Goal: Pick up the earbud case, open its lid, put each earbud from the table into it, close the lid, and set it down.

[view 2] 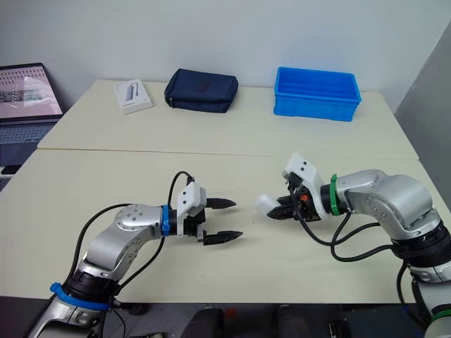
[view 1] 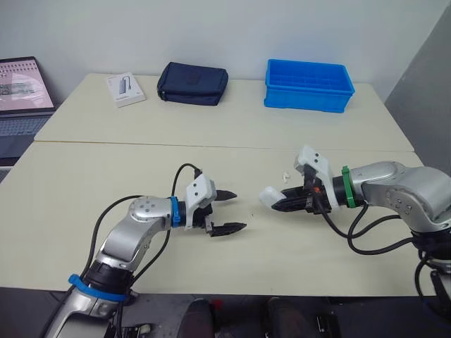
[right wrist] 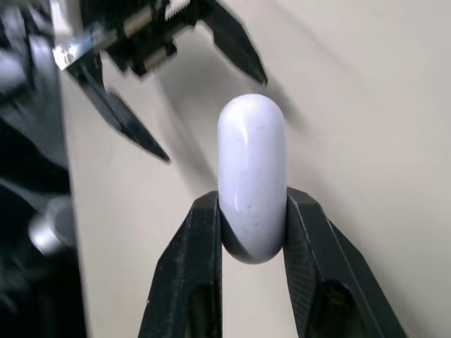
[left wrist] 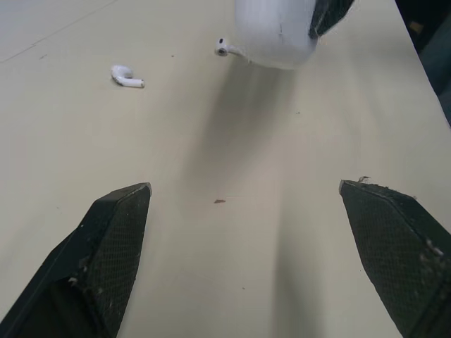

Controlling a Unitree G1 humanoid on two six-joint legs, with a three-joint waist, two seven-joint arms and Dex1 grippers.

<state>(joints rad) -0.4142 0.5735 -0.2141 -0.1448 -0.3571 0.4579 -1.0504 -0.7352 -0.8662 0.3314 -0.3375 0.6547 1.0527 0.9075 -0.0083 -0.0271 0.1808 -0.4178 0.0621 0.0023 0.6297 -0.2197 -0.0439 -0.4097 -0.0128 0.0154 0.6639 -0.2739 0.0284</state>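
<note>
while the right hand (right wrist: 252, 201) clamps the earbud case (right wrist: 251, 148), left hand (view 1: 239, 210) wide apart, empty, facing it

Legible text: none found.
Pink screen of the open laptop (view 1: 25, 84) and flat white cardboard box (view 1: 125, 89): markings too small to read.

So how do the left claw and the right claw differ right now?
The left claw is open and empty; the right claw is shut on the white earbud case. The left claw's wrist carries a blue band, the right claw's a green band. Both have black fingers and point toward each other above the table.
</note>
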